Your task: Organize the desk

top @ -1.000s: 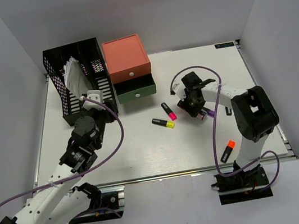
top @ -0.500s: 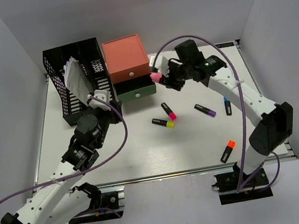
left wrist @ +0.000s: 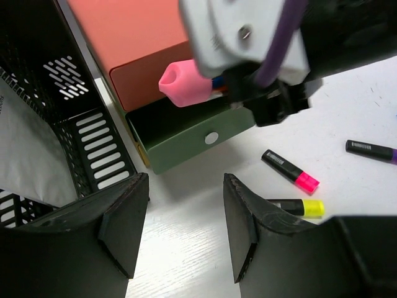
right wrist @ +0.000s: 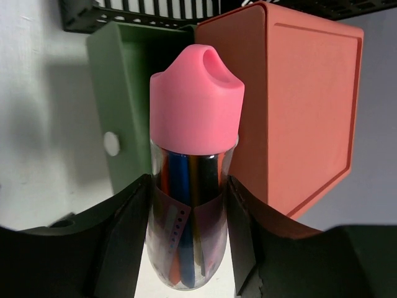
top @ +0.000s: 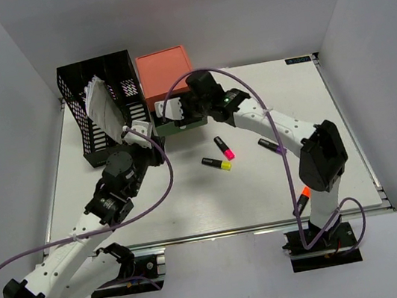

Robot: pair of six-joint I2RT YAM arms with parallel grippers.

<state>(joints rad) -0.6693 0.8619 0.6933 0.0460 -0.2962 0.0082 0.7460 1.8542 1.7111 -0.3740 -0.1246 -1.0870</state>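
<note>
worktop [top: 192, 203]: fills the top view, my arm bases on its 6 o'clock edge.
done so far: papers [top: 103, 107] stand in the black mesh file rack [top: 123, 70] at 11 o'clock. The green drawer [left wrist: 186, 139] of the drawer unit [top: 165, 71] at 12 o'clock is pulled open. I'd put the task about mid-way.
left to do: the pink marker [top: 224, 147], yellow marker [top: 216, 163] and purple marker [top: 269, 144] lie loose near centre. The orange marker [top: 302, 199] lies at 5 o'clock, and the tube is not put away yet.
right gripper [right wrist: 189, 248]: clamped around a clear pink-capped tube of pens [right wrist: 193, 124]. The fingers sit on its lower body and the cap points away from my wrist.
right arm pose: stretched from its 5 o'clock base across to 12 o'clock. It holds the tube above the open green drawer, beside the coral top. I can't tell if the tube touches the drawer.
left gripper [left wrist: 183, 230]: jaws apart, nothing between them.
left arm pose: reaches from the 7 o'clock base toward 11 o'clock. The gripper hovers just in front of the rack and drawer, near the right gripper but not touching it.
</note>
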